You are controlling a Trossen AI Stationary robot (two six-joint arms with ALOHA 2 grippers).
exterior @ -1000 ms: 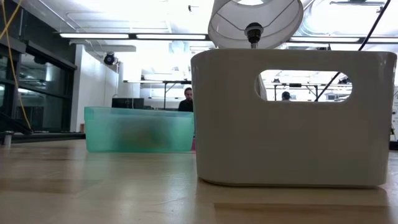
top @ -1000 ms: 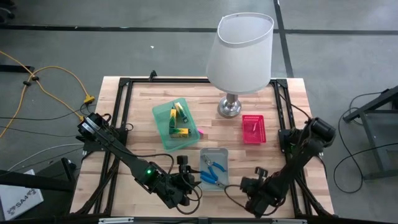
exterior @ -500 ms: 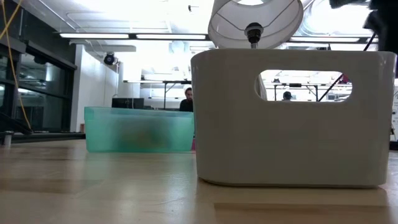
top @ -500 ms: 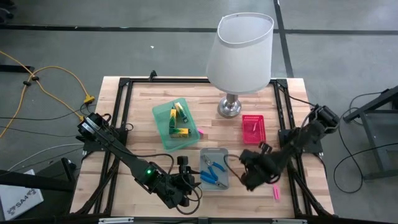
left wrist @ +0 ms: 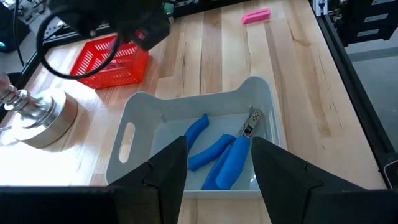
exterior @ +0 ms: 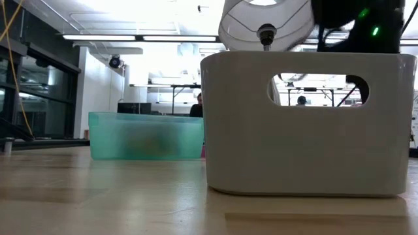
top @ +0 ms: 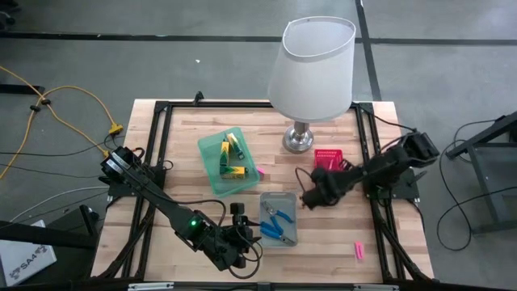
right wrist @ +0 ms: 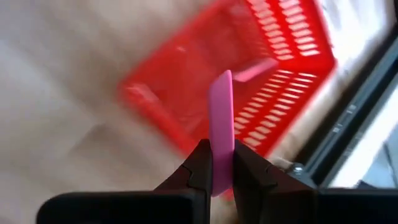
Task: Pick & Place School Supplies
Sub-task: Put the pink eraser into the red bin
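The left gripper [top: 239, 242] hangs by the table's near edge, jaws apart. A translucent green tray [top: 229, 161] holds yellow-and-green pieces [top: 233, 170]. The smooth grey tray [top: 279, 219] holds blue-handled pliers [left wrist: 235, 158]. The right gripper [right wrist: 214, 167] — jaws clamped on a flat pink bar [right wrist: 221, 124] — hovers beside the red lattice-walled basket [top: 329, 167]. Another pink bar [top: 357, 250] lies on the bare wood.

white card [top: 23, 257] at floor edge, lettering partly legible, reads roughly "SAM"
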